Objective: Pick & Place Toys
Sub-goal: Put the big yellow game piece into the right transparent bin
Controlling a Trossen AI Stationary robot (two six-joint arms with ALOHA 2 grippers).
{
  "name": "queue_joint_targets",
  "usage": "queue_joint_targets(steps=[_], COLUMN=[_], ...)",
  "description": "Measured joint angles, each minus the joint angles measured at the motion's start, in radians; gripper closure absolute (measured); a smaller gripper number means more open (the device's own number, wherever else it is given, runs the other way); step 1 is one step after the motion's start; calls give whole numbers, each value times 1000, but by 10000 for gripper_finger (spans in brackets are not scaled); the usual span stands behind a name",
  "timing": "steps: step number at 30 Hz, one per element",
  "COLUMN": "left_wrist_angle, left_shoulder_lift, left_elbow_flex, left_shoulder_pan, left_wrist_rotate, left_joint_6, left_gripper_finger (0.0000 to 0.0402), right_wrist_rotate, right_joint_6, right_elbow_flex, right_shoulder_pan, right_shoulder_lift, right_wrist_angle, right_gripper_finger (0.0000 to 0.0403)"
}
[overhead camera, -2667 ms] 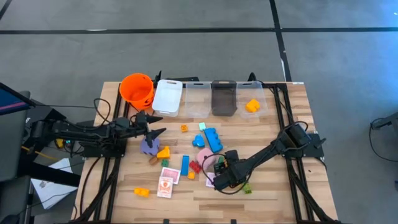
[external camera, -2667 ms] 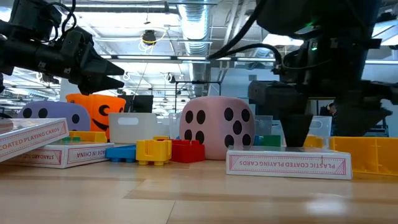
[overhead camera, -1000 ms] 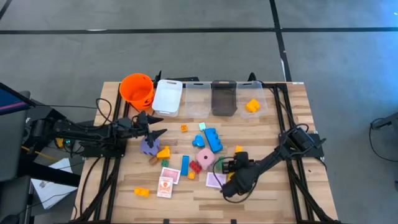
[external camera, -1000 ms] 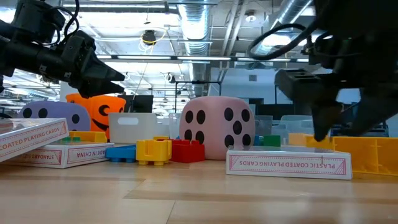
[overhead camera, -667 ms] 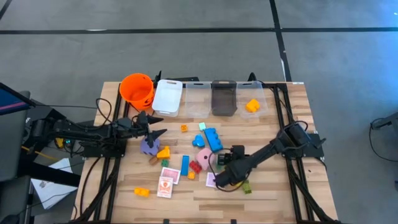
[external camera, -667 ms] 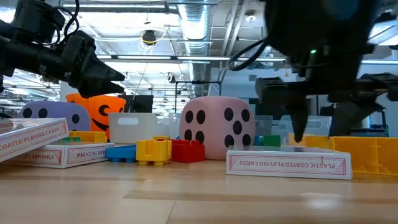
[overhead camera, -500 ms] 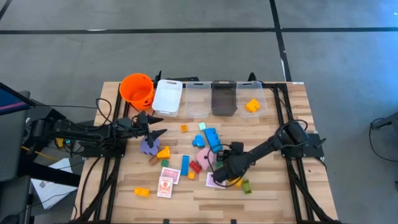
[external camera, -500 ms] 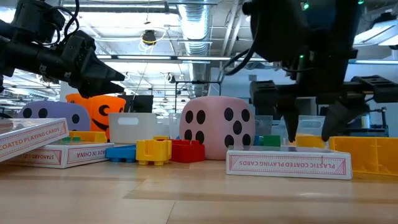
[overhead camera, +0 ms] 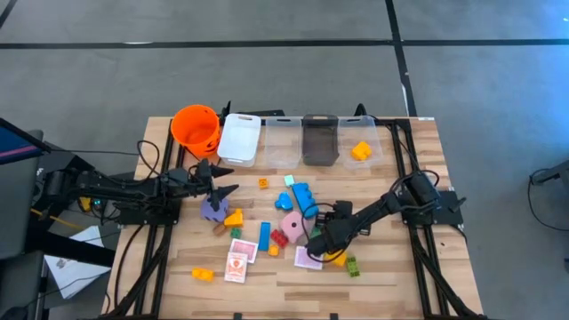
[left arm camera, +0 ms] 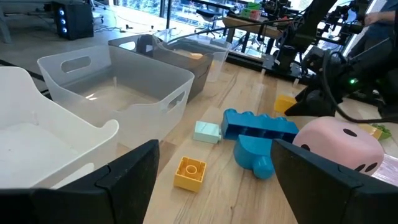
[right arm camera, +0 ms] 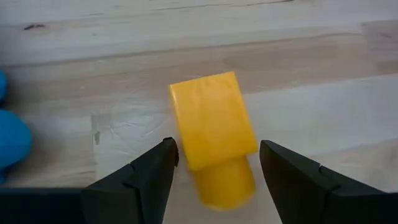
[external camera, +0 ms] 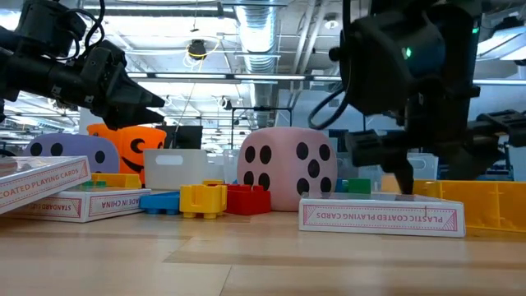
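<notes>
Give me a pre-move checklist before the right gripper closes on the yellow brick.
1. Right gripper open, fingers on either side of the yellow brick: ok.
2. Brick centred between the fingers: ok in the right wrist view, though it lies slightly skewed.
3. Brick free of neighbours: cannot tell; the blue piece at that view's edge looks apart from it, but the brick's near end is hidden.
4. Fingers low enough to grip: ok.
5. Left gripper out of the way, open, hanging over the purple die far from the right arm: ok.
6. Bin with a yellow brick already inside unobstructed: ok.
</notes>
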Motion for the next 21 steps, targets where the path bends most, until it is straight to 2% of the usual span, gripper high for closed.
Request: queue_joint_targets(steps=[9,17,21], left_wrist_angle=[0,0,0], left_shoulder_lift=[1,1,1], left_elbow_flex=[0,0,0], left_shoulder_pan=[0,0,0], left_wrist_rotate=[-1,-2,-5], left_joint_6=[0,0,0], left_gripper_finger=[101,101,101], right_wrist_rotate=[36,167,183], right_joint_6=[-45,-57,-56], right_elbow_flex=[0,-3,-3], right_shoulder_pan=[2,0,0], right_shoulder_lift=[18,22,22], right_wrist_angle=[-2,-6,-8], right_gripper_finger=[173,173,191])
